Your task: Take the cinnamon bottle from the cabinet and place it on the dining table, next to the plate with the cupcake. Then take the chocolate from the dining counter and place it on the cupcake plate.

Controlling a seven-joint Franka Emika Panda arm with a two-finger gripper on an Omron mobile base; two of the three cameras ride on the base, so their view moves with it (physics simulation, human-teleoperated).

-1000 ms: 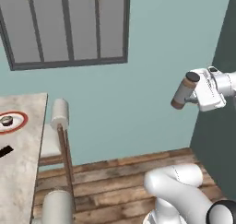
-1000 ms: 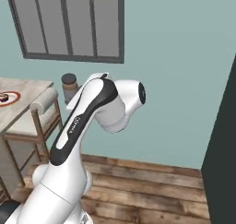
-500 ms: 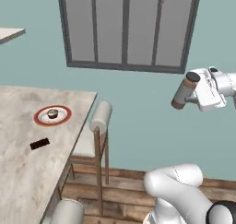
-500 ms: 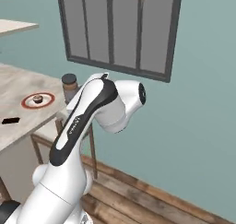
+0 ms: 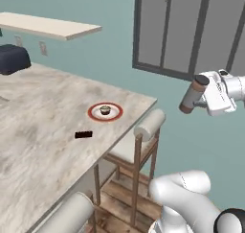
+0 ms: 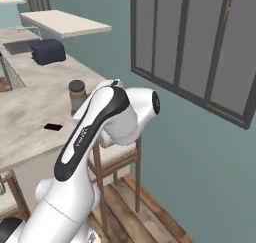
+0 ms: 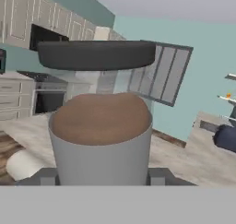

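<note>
Carrying small grey-brown cinnamon bottle (image 5: 193,94), fingers (image 7: 159,176) pinching it, clear of marbled counter (image 5: 43,131); next I must reach beside red-rimmed white plate (image 5: 105,111).

1. My gripper (image 5: 200,97) holds the cinnamon bottle (image 5: 192,95) in the air, well right of the dining table (image 5: 43,126).
2. On the table the plate (image 5: 105,112) lies near the right edge, with the cupcake (image 5: 105,110) on it.
3. The chocolate (image 5: 83,134) lies on the table just before the plate, apart from it.
4. A window is on the wall behind the table.
5. A stool (image 5: 143,136) stands right of the table.
</note>
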